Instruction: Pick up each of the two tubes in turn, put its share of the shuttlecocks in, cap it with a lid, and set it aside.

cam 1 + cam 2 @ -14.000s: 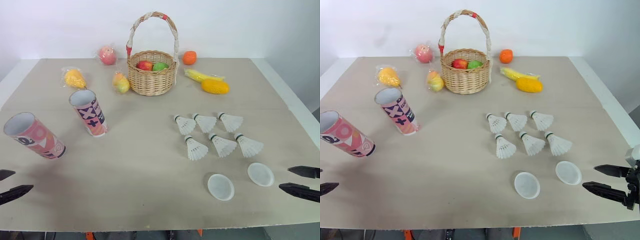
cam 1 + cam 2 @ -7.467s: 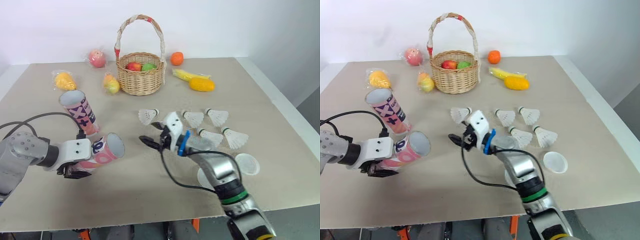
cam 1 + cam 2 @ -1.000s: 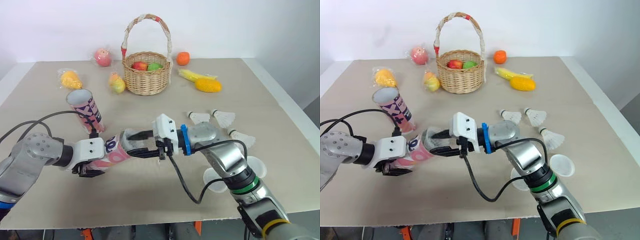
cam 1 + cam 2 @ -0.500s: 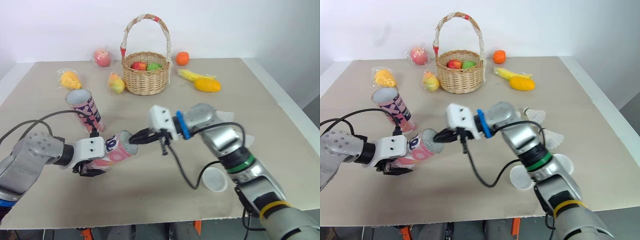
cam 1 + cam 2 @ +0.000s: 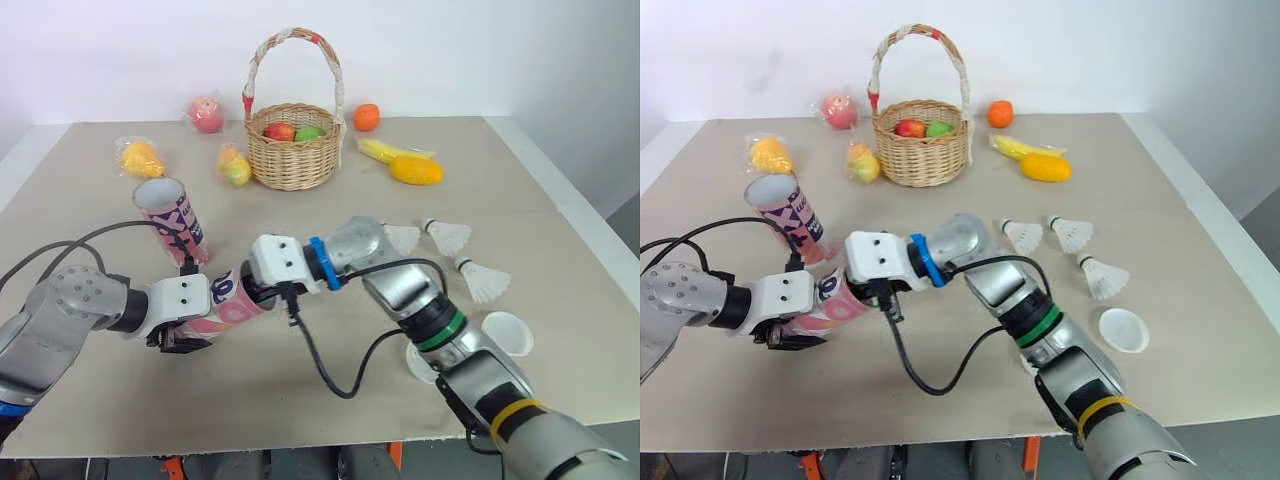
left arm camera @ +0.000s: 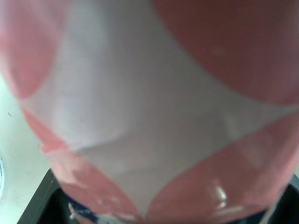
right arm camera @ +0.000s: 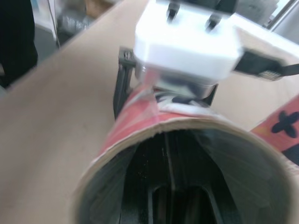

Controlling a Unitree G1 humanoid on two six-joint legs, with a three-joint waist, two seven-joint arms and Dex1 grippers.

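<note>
Your right gripper (image 7: 172, 196), shut, is now plunged inside the pink tube (image 5: 225, 308) your left gripper (image 5: 172, 338) clamps: third shuttlecock likely going in

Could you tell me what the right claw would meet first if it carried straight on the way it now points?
The inside of the pink tube, which the left claw holds: the right claw sits at its open mouth, pointing down the bore. What lies deeper is too dark to tell.
</note>
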